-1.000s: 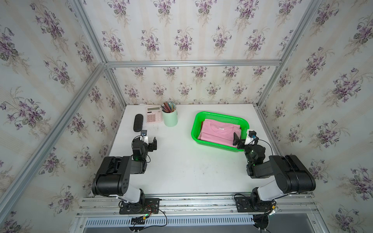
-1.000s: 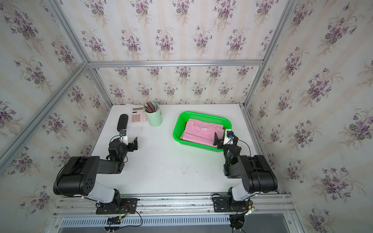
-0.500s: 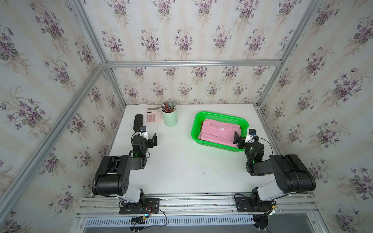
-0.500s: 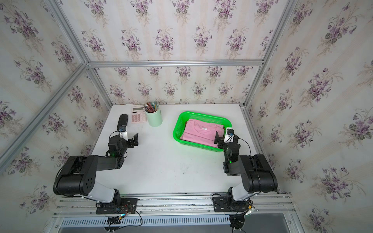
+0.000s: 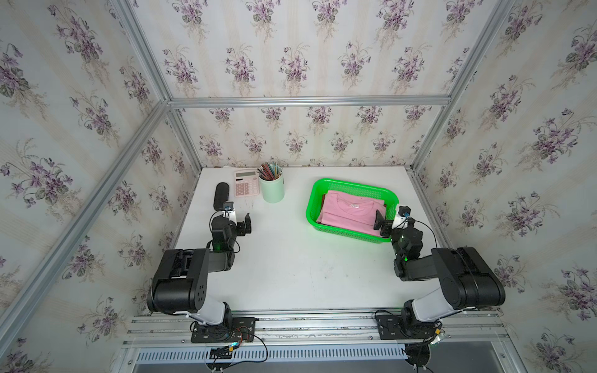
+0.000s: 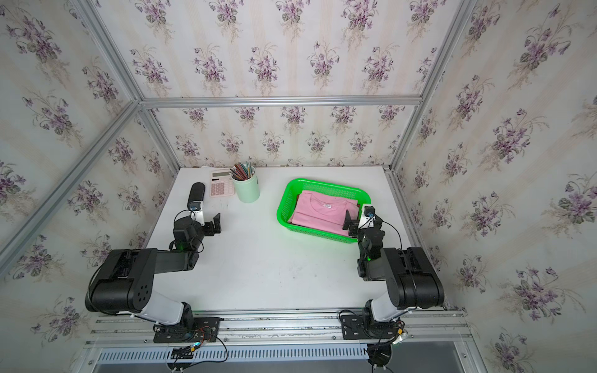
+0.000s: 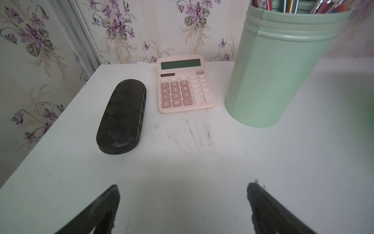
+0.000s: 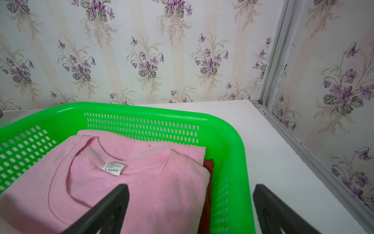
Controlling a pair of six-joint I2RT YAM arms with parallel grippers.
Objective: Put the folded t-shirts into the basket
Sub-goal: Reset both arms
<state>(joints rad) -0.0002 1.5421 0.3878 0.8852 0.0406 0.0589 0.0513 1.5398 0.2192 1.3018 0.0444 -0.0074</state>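
Note:
The bright green basket (image 5: 352,184) (image 6: 326,184) stands at the right back of the table. A folded light pink t-shirt (image 5: 350,211) (image 6: 323,211) (image 8: 121,182) lies on top inside it, neck label up. A dark red t-shirt (image 8: 208,168) peeks out beneath its edge. My right gripper (image 5: 389,219) (image 6: 355,221) (image 8: 191,188) is open at the basket's (image 8: 232,141) near right corner. One finger hangs over the pink shirt, the other outside the wall. My left gripper (image 5: 239,222) (image 6: 208,222) (image 7: 183,187) is open and holds nothing, low over bare table at the left.
A pale green pencil cup (image 5: 272,190) (image 7: 279,71), a pink calculator (image 5: 246,183) (image 7: 185,85) and a black glasses case (image 5: 221,195) (image 7: 122,117) stand at the back left, just beyond my left gripper. Papered walls and metal rails enclose the table.
My left gripper has edged slightly toward the back of the table. The right gripper has hardly moved. Both stay open.

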